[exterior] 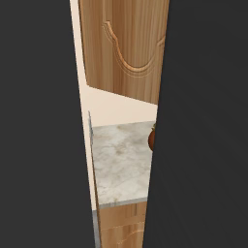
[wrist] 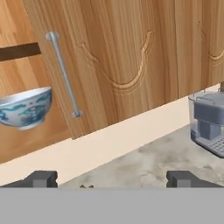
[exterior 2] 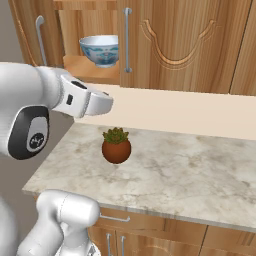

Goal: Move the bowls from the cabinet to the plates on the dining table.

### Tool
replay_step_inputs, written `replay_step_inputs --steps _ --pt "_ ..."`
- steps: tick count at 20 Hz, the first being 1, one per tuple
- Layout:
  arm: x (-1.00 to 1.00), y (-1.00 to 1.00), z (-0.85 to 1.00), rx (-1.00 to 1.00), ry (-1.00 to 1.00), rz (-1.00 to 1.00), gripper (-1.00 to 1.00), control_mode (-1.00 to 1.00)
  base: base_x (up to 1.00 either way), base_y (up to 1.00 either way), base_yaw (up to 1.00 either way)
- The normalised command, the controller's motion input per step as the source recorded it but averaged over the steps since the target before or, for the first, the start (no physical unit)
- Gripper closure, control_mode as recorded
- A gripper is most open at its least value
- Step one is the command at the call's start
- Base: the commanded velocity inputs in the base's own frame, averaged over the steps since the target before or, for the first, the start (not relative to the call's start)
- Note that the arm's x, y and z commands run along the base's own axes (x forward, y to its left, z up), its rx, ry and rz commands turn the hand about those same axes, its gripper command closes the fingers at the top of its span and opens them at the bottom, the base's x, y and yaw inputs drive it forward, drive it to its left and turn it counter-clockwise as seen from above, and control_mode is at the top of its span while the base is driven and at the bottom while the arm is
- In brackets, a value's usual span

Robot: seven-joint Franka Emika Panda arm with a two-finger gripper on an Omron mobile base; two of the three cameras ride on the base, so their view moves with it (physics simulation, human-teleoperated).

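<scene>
1. Wooden cabinet point(exterior 2: 175, 45) hangs on the wall above a marble counter point(exterior 2: 165, 175); its door carries a carved arch and a silver bar handle point(exterior 2: 128, 40).
2. White bowl point(exterior 2: 100, 50) with a blue-green pattern sits upright on the shelf point(exterior 2: 87, 67) inside the open section, just left of the handle.
3. Gripper point(wrist: 111, 178) is empty, its jaws spread wide, facing the cabinet door from a distance; the bowl lies off to its left in the hand view.
4. Terracotta pot point(exterior 2: 116, 149) with a small green plant stands on the counter, below the bowl.
5. Grey coffee machine point(wrist: 209, 122) stands on the counter at the right edge of the hand view.
</scene>
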Motion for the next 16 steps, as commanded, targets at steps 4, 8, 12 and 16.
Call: replay_step_inputs --steps 4,8,12,16 --pt "0.21 -0.33 0.00 0.37 0.13 -0.07 -1.00 -1.00 0.00 0.00 0.00" --pt "0.14 -0.34 0.00 0.43 0.04 -0.03 -1.00 -1.00 0.00 0.00 0.00" --pt "0.28 -0.02 -0.08 0.39 -0.02 -0.02 -1.00 -1.00 0.00 0.00 0.00" --pt "0.28 0.00 -0.18 0.14 -0.03 -0.03 -1.00 -1.00 0.00 0.00 0.00"
